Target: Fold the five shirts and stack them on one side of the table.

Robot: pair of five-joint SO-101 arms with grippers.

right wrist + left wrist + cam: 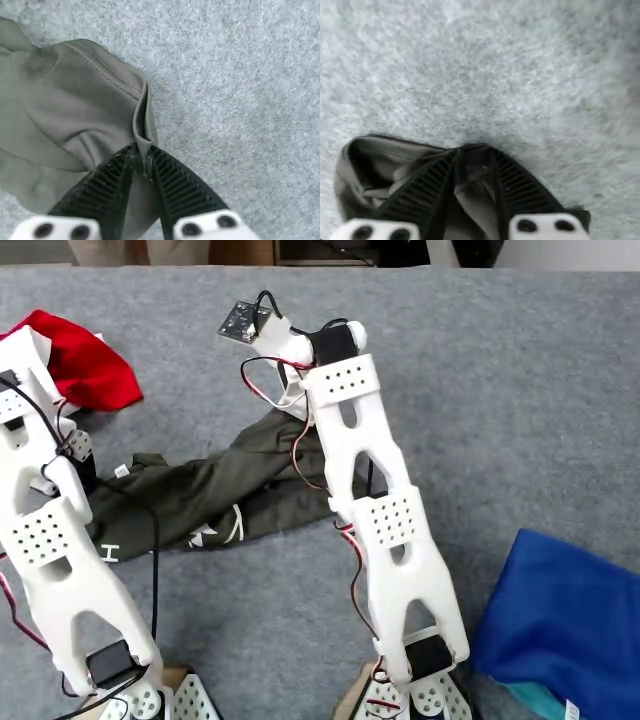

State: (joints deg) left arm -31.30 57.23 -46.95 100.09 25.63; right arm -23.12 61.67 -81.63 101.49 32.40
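An olive-green shirt [200, 495] lies crumpled across the middle of the grey table [500, 390]. My left gripper [472, 150] is closing on a bunched fold of this shirt [365, 165] at its left end. My right gripper [142, 161] is shut on a hemmed edge of the shirt [65, 100] at its far right end, under the right arm [350, 440]. A red shirt [90, 365] sits bunched at the far left. A blue shirt [570, 625] lies at the near right edge.
The left arm [55, 540] stands along the table's left side with loose cables near it. Something teal [530, 702] peeks from under the blue shirt. Bare grey table stretches across the far right.
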